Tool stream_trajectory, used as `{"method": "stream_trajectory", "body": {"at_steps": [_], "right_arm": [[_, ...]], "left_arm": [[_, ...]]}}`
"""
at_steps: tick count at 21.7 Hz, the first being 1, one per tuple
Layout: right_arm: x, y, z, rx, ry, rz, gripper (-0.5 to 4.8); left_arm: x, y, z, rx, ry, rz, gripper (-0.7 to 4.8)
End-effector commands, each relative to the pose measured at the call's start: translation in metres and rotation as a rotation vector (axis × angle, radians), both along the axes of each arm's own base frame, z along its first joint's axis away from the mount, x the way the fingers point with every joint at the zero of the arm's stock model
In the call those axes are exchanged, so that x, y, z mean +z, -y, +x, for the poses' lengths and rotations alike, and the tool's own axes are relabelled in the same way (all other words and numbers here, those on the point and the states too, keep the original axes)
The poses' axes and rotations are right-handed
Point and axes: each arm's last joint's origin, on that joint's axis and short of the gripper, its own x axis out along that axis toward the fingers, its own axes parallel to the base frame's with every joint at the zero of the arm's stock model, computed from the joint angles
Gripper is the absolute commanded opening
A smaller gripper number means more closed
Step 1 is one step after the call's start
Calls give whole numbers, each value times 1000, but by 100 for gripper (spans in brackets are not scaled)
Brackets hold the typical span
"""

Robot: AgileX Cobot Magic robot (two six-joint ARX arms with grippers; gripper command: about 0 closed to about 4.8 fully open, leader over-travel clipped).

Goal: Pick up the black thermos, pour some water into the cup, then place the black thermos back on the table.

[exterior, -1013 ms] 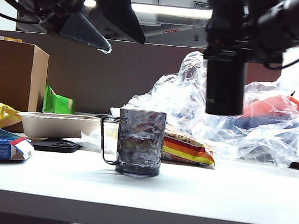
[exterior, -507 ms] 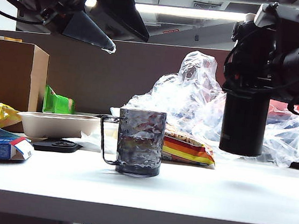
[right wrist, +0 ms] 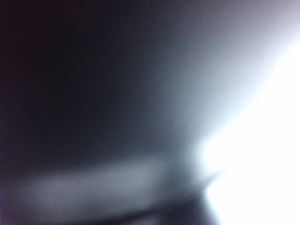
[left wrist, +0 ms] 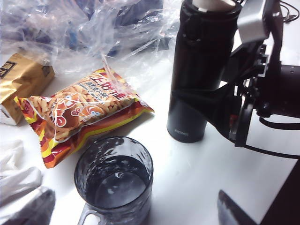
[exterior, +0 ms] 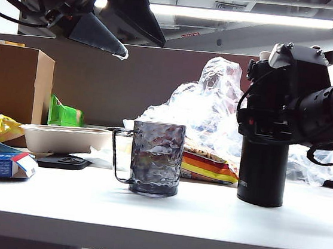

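Exterior view: lit from above by a long ceiling strip light (exterior: pixel 239 16), bright and slightly blown out. White counter (exterior: pixel 203 225) evenly lit; soft faint shadows under the cup (exterior: pixel 155 157) and the black thermos (exterior: pixel 262 171). The crumpled plastic sheeting (exterior: pixel 211 105) catches scattered highlights. Upper corners dark, the left gripper (exterior: pixel 99 32) reading as near silhouette against the light. Focus fair throughout.

Left wrist view: bright, cool daylight tone; counter near overexposed. Glare on the snack packet (left wrist: pixel 82 110) and on the water surface in the cup. Sharp enough to read small lettering on the thermos.

Right wrist view: wholly out of focus, dark on one side, washed to white on the other; nothing is resolvable.
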Motion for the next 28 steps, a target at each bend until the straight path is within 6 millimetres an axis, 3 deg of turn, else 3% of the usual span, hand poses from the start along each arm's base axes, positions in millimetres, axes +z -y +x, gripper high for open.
{"method": "stream_trajectory", "body": {"at_steps": [1,2,3,4,5,9,11,12,13,14,15,18,22,25,28], "right_arm": [[-5,1,-2,0,-35,-10,148],[-5,0,-2,1,-32,-9,150],[-4,0,-1,0,-31,-9,196],[-4,0,-2,0,-30,-8,375],[-4,1,-2,-2,-30,-8,479],[6,3,-7,3,-6,4,479],[20,14,-29,5,-75,-32,479],[30,20,-41,16,-124,-55,441],[42,24,-53,67,-153,-57,204],[63,32,-71,126,-142,-43,11],[80,40,-87,141,-89,-17,-8],[112,67,-138,133,100,61,-8],[110,87,-177,132,155,81,-8],[102,92,-185,134,146,104,-8],[75,84,-173,186,54,86,-8]], "left_arm": [[3,1,0,-9,13,-12,479],[3,1,0,-8,13,-12,479],[3,1,0,-8,13,-12,479],[3,1,0,-8,13,-12,479],[3,1,0,-8,13,-12,479],[6,-1,-2,-7,24,-20,479],[24,-11,-15,-4,75,-64,479],[33,-19,-26,-5,89,-78,240],[41,-28,-37,-4,102,-88,-24],[50,-39,-52,-3,121,-102,-7],[56,-51,-67,0,127,-122,-6],[64,-83,-111,12,122,-175,-6],[62,-111,-145,90,121,-245,-6],[48,-122,-158,113,172,-282,-6],[2,-118,-152,147,80,-383,-6]]}}
